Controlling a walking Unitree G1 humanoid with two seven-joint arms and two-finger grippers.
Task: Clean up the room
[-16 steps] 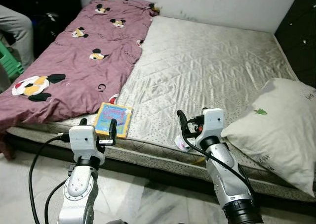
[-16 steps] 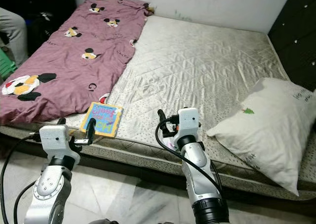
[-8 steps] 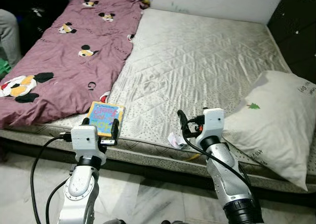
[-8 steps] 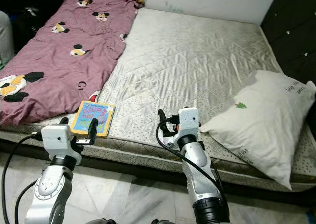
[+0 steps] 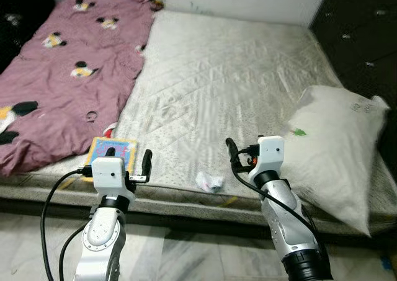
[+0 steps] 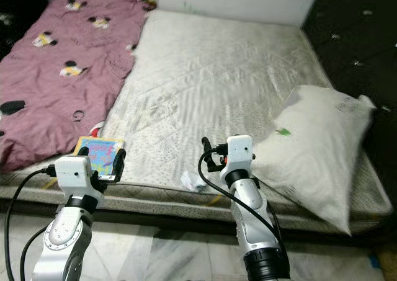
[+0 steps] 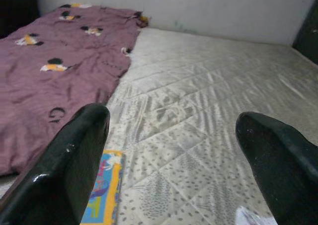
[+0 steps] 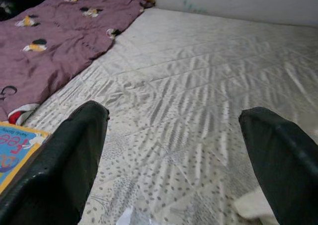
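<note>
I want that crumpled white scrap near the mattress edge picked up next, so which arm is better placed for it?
Probably right. The crumpled white paper scrap lies just beside the right gripper, whose jaws stand open, while the left gripper hovers farther off, over the colourful children's book.

One mattress (image 5: 229, 76); one maroon cartoon-print blanket (image 5: 56, 70); one white pillow (image 5: 338, 151); one colourful book (image 5: 111, 152); one crumpled white wrapper (image 5: 209, 182); two grippers: left gripper (image 5: 129, 163), right gripper (image 5: 239, 157)

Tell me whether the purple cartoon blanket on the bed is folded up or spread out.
Spread out. The purple blanket lies flat in one layer along the left side of the mattress, its cartoon print showing, with only its near edge rumpled by the book.
</note>
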